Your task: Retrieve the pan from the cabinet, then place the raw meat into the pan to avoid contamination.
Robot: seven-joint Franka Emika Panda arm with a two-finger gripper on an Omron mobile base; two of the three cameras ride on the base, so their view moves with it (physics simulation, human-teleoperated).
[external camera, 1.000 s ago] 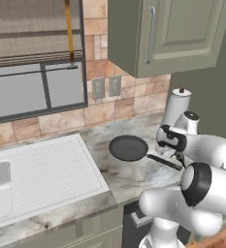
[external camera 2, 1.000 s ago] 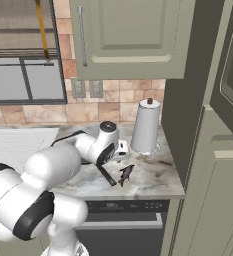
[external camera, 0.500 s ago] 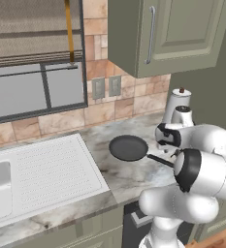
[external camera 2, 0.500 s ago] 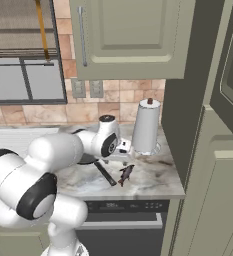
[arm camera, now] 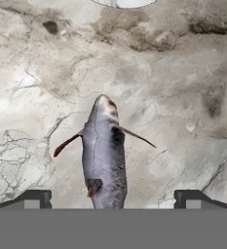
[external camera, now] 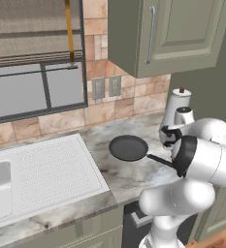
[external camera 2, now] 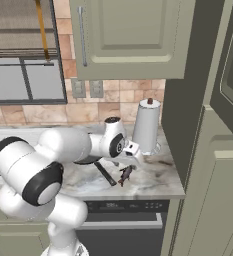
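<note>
Pan [external camera: 128, 147] is out of the cabinet and sits on the marble counter [external camera: 109, 174], handle pointing toward the arm. So retrieval step looks done; pan is bare inside, meat transfer still to do.

Gripper [arm camera: 112, 198] has its jaws spread wide, nothing between the pads. Hand view: raw meat, a small grey fish [arm camera: 104, 154], lies flat on the counter directly below the tool, centred between the two fingertips [arm camera: 34, 198], tail end nearest the tool, head pointing away. No contact visible, approx. a hover above it, though height is hard to judge from this angle.

Right base view: fish [external camera 2: 125, 174] lies just beside the pan handle's tip, paper-towel roll [external camera 2: 146, 126] beyond the tool.

Left to do: descend, close on fish, lift, carry over to pan, release.
</note>
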